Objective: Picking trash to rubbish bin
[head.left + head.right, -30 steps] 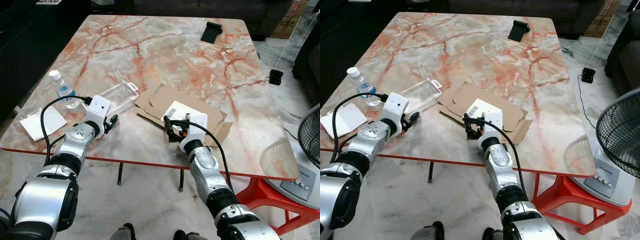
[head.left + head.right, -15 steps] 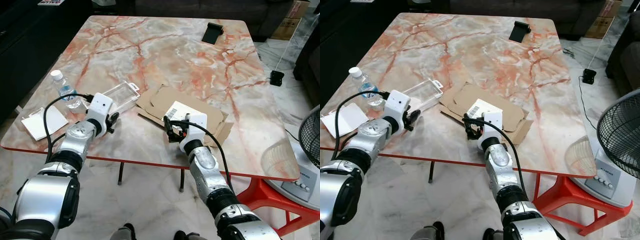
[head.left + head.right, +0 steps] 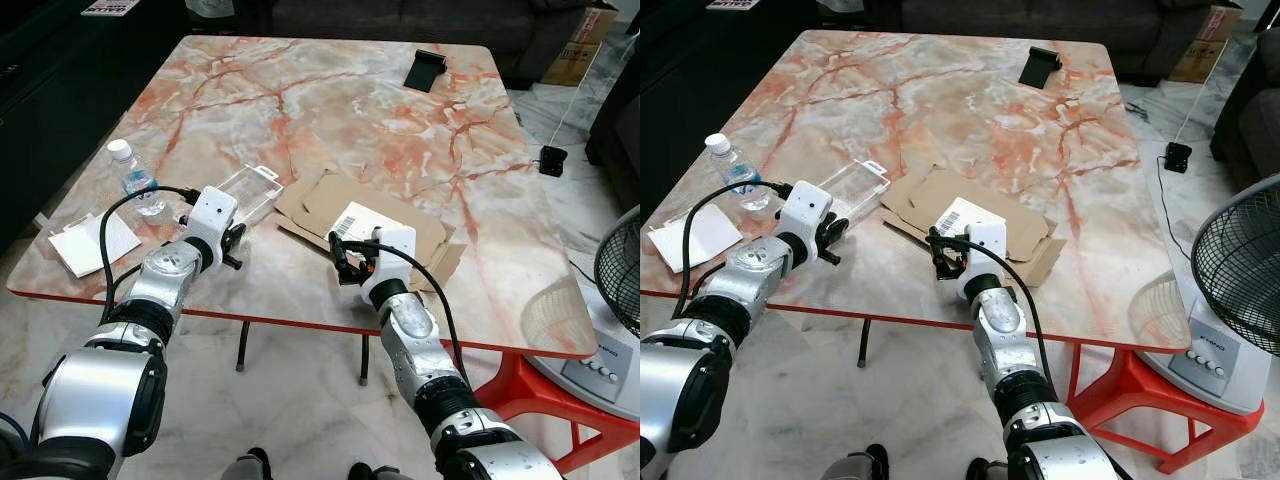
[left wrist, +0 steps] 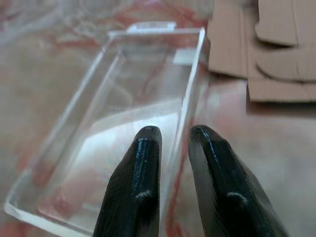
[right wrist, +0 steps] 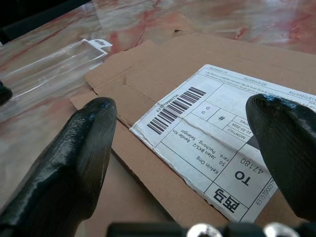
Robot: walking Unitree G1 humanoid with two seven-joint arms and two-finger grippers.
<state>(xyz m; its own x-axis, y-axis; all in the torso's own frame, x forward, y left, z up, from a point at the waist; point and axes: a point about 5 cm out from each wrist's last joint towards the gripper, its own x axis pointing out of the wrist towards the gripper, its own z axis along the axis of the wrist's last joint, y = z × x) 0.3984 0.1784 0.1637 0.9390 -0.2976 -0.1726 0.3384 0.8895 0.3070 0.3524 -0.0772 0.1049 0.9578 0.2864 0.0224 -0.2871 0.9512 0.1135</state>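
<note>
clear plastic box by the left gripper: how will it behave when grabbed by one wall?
The clear plastic box looks thin-walled and empty, so probably very light and apt to flex or buckle. The left gripper has its fingers astride one glossy wall, so it may slip. Its flat base on the table makes rolling unlikely.

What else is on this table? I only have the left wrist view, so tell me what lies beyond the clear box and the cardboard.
Observer: A water bottle stands upright to the robot's left of the clear plastic box, near the left edge of the table.
Operator: Report the right gripper.
Observer: The right gripper is open, poised over the white label on the flattened cardboard.
Operator: Name anything else on that left side.
Observer: A white paper lies flat at the near left corner, nearer the robot than the bottle.
</note>
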